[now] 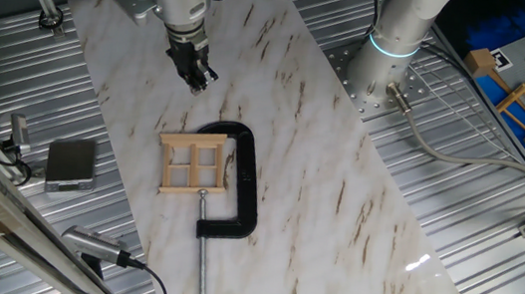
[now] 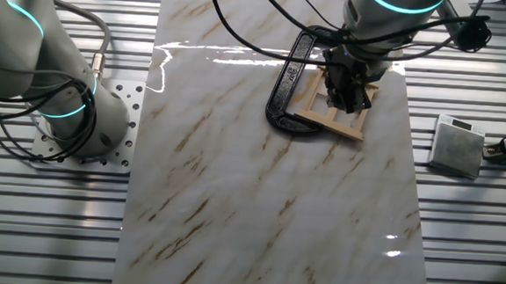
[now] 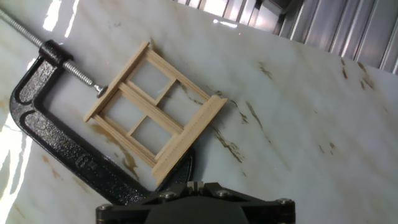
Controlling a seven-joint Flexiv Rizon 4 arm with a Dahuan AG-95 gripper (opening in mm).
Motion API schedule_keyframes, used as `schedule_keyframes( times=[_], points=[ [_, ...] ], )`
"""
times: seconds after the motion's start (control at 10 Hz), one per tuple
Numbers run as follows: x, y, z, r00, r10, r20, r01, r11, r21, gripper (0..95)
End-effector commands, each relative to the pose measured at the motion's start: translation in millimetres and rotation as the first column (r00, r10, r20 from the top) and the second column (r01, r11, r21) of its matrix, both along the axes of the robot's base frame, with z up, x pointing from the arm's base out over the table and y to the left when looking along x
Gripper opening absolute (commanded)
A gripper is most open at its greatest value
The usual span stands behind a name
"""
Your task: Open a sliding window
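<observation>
Small pale wooden sliding window (image 1: 194, 164) lies flat, pinched in black metal C-clamp (image 1: 241, 187). Gripper (image 1: 197, 77) hovers near, jaws nearly together, holding nothing. Best: come down gently, push inner pane sideways.

Fingers (image 1: 196, 77) closed

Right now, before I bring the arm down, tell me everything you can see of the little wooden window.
The window is a small square frame of pale bare wood, lying flat on the marble table. Thin inner bars cross to split it into panes, and one edge rail looks thicker. A black clamp wraps around it, its screw tip pressing one side rail and its far jaw at the opposite one. The gripper hangs above the table beside it, not touching it.
</observation>
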State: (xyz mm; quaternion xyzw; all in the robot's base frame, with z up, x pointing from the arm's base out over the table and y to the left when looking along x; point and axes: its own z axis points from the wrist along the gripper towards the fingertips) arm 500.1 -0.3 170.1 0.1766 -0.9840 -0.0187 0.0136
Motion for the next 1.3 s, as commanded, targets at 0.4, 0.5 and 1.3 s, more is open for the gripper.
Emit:
schedule_keyframes(
  times=[0.4,0.5,1.3],
  points=[
    [2.5,3.6,-0.6,1.000,-0.019,-0.016,0.020,0.999,0.038,0.0],
    [8.0,10.3,-5.0,1.000,-0.019,-0.020,0.021,0.998,0.063,0.0],
    [34.1,83.3,-45.8,0.995,-0.091,-0.033,0.093,0.992,0.084,0.0]
  ],
)
